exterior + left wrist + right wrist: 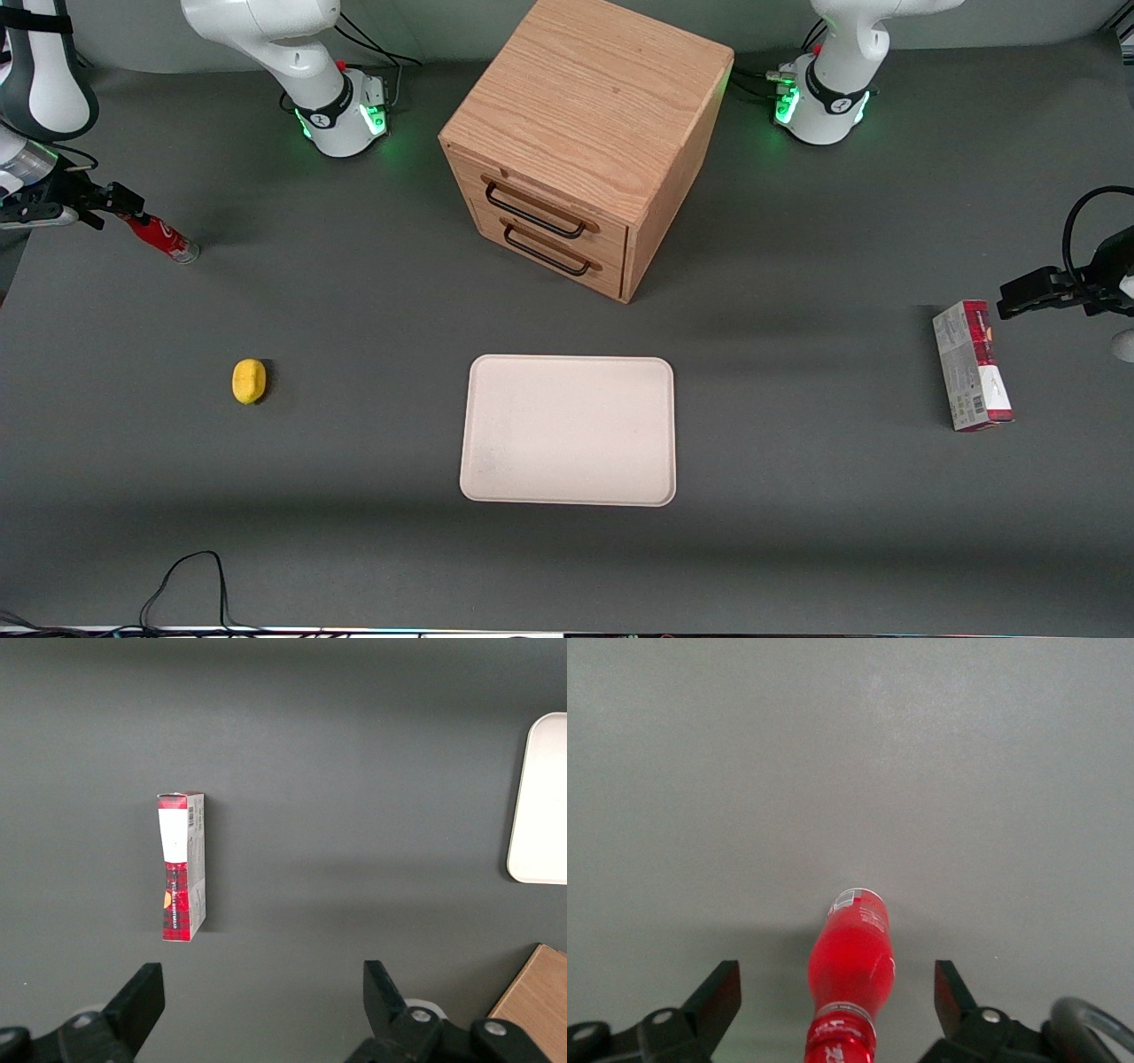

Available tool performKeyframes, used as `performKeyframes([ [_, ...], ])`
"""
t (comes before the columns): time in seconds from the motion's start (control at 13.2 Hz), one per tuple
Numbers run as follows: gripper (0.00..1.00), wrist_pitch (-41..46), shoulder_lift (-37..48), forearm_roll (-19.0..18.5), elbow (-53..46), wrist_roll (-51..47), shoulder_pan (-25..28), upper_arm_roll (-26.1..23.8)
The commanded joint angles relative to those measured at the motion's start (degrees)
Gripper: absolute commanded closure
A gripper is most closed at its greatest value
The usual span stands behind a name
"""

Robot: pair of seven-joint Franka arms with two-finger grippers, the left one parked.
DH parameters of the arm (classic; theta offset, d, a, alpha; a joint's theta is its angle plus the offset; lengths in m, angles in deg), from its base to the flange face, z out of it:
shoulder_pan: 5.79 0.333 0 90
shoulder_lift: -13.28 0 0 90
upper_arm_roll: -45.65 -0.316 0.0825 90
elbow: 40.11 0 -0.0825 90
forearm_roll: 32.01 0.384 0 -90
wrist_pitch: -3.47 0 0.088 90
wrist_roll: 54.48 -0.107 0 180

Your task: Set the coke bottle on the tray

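Note:
The coke bottle [164, 239] is slim and red, near the working arm's end of the table, farther from the front camera than the tray. Its clear base rests on the table and its red cap points at my gripper [113, 204]. In the right wrist view the bottle [852, 961] lies between my gripper's [835, 973] fingers, which stand wide apart with a gap on each side. The cream-white tray [569, 430] lies flat mid-table, in front of the drawers, with nothing on it.
A wooden two-drawer cabinet [585, 142] stands mid-table, farther from the front camera than the tray. A small yellow object [249, 381] lies between bottle and tray, nearer the front camera than the bottle. A red-and-grey carton [972, 365] lies toward the parked arm's end.

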Motion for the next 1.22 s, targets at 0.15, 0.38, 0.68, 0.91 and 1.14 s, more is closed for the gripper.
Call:
performKeyframes([
  [0.15,0.37,-0.47,1.73,-1.34,1.15,0.49,-0.18,1.43],
  [0.38,0.59,0.94,1.73,-1.34,1.33,0.49,-0.18,1.44],
  [0.68,1.00,3.92,1.46,-1.25,0.98,-0.57,-0.01,1.17],
  [0.91,1.00,9.61,1.11,-0.82,-2.96,-4.07,0.17,-4.42],
  [1.14,1.00,22.61,-0.55,1.28,-13.84,-10.57,0.08,-15.22],
])
